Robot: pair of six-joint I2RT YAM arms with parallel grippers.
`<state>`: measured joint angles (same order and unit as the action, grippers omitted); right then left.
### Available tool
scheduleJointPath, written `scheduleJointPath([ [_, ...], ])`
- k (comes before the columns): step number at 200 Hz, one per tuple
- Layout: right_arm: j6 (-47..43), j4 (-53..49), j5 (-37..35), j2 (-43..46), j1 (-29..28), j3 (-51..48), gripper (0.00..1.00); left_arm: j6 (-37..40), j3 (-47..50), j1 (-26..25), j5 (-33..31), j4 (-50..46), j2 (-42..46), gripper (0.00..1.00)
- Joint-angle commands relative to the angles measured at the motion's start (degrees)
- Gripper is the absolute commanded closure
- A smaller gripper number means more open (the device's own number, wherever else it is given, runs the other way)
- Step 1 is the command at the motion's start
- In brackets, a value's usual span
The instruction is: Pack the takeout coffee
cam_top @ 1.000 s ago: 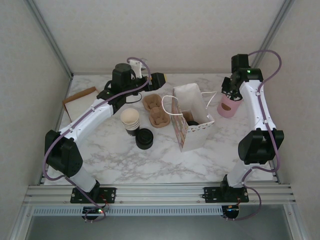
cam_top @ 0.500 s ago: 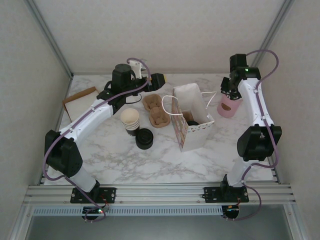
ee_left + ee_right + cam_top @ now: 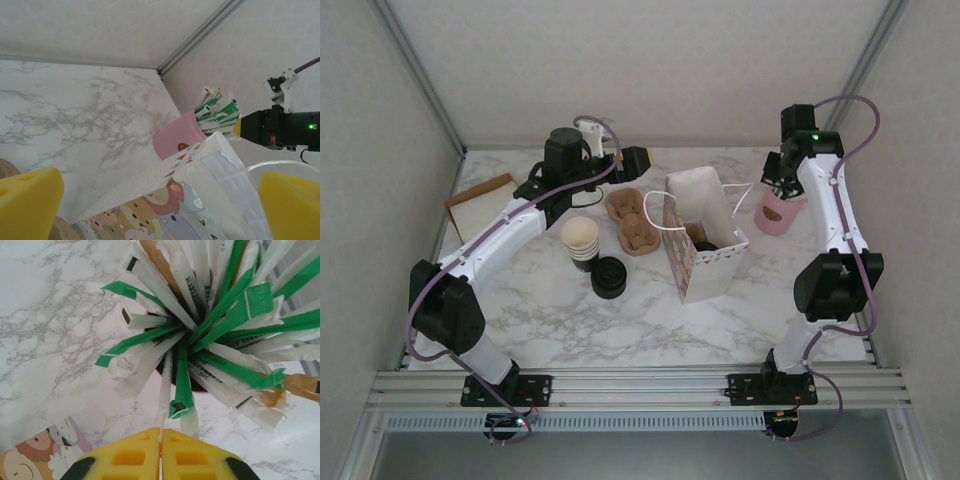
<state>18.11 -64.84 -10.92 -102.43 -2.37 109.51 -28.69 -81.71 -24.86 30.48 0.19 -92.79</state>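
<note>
A dark round thing (image 3: 706, 244) lies low inside the paper bag (image 3: 712, 272), beside something brown. It looks like the lidded coffee, though it is too small to be sure. The bag stands upright, mouth open, mid-table. To its left are a brown carrier (image 3: 632, 220), a stack of cups (image 3: 580, 240) and a pile of lids (image 3: 609, 277). A cardboard piece (image 3: 480, 200) lies at the far left edge.

The table (image 3: 540, 320) is white marble veined with grey, boxed in by plain cream walls with metal rails in the corners.

The left gripper (image 3: 639, 157) hangs behind the carrier. Its yellow pads (image 3: 27, 200) are spread wide and hold nothing.

The right gripper (image 3: 161, 452) hovers over a pink pot (image 3: 775, 215) of wrapped straws (image 3: 200, 325). Its pads (image 3: 135, 457) are pressed together, nothing visible between them, with wrapper ends just above.
</note>
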Motion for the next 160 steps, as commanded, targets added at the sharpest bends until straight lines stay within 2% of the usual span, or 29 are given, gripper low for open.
scheduleJointPath([
  [1, -0.82, -2.64, -2.26, 3.37, 0.26, 2.05, 0.92, -0.20, 0.03, 0.52, 0.99, 1.31, 2.10, 0.00],
  [108, -1.37, -7.83, -4.87, 13.26, 0.00, 7.07, 0.92, -0.76, 1.54, 0.52, 0.69, 1.47, 4.43, 0.00],
  [160, -1.76, -10.51, -2.71, 19.52, -0.92, 11.32, 0.91, -1.11, 2.52, 0.44, 0.37, 1.57, 5.92, 0.00],
])
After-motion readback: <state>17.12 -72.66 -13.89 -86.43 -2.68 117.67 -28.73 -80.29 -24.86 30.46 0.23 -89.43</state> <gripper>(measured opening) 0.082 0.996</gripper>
